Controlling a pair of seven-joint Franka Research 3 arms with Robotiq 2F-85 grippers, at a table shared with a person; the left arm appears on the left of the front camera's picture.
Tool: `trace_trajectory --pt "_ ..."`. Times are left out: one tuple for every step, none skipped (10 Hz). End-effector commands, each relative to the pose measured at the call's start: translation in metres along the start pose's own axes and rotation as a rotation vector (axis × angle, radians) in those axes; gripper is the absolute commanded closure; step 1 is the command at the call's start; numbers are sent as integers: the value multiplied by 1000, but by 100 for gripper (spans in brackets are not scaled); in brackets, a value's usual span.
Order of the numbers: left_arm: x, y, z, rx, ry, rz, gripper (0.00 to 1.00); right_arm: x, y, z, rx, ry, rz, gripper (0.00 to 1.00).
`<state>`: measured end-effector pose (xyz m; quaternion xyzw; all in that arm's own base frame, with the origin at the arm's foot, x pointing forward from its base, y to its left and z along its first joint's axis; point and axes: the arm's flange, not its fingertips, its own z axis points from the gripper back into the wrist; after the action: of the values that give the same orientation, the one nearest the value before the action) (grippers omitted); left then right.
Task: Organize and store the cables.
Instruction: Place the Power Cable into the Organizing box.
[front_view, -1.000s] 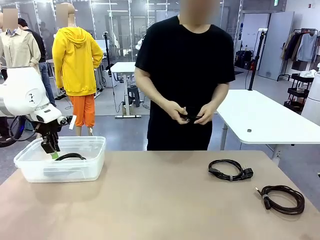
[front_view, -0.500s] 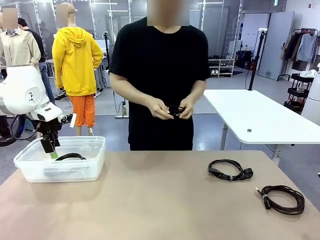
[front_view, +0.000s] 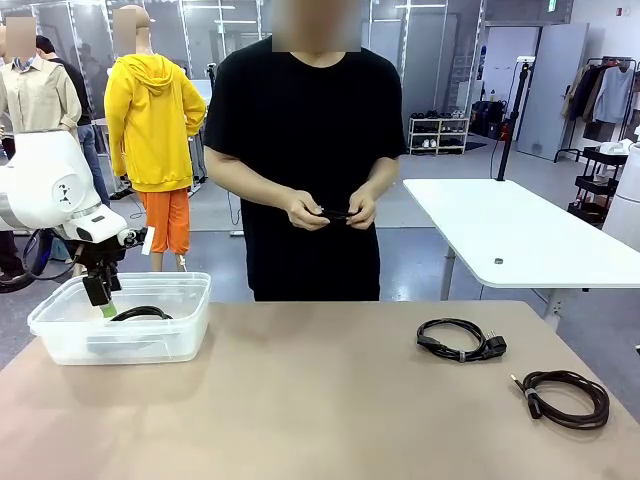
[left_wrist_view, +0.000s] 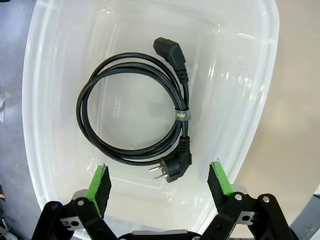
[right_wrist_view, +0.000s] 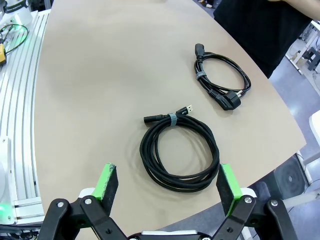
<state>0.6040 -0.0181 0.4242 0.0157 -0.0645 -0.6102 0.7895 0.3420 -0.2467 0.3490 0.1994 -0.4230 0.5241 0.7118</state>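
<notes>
Lying coiled in a clear plastic bin (left_wrist_view: 252, 100), a black cable (left_wrist_view: 181, 115) sits below splayed left fingers (left_wrist_view: 99, 182).

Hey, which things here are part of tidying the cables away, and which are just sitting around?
Part of the job: clear plastic bin; coiled black power cable inside it; second coiled black power cable on the tan tabletop; coiled black USB-type cable beside it; black cord in the person's hands.
Just there: white side table; black trolley at the far right.

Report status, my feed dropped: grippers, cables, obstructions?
Left gripper open over bin, one cable inside. Right gripper open above near table cable, second cable beyond. Person's hands hold fourth cable; path clear.
</notes>
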Motion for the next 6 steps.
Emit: trace_trajectory --pt "-3 1 -1 -3 1 -12 2 3 2 1 7 18 -13 0" --pt "-3 1 -1 -3 1 -12 2 3 2 1 7 18 -13 0" --pt "-3 1 -1 -3 1 -12 2 3 2 1 7 18 -13 0" --pt "-3 1 -1 -3 1 -12 2 3 2 1 7 18 -13 0" --pt "-3 1 -1 -3 1 -12 2 3 2 1 7 18 -13 0" --pt "-3 1 -1 -3 1 -12 2 3 2 1 7 18 -13 0"
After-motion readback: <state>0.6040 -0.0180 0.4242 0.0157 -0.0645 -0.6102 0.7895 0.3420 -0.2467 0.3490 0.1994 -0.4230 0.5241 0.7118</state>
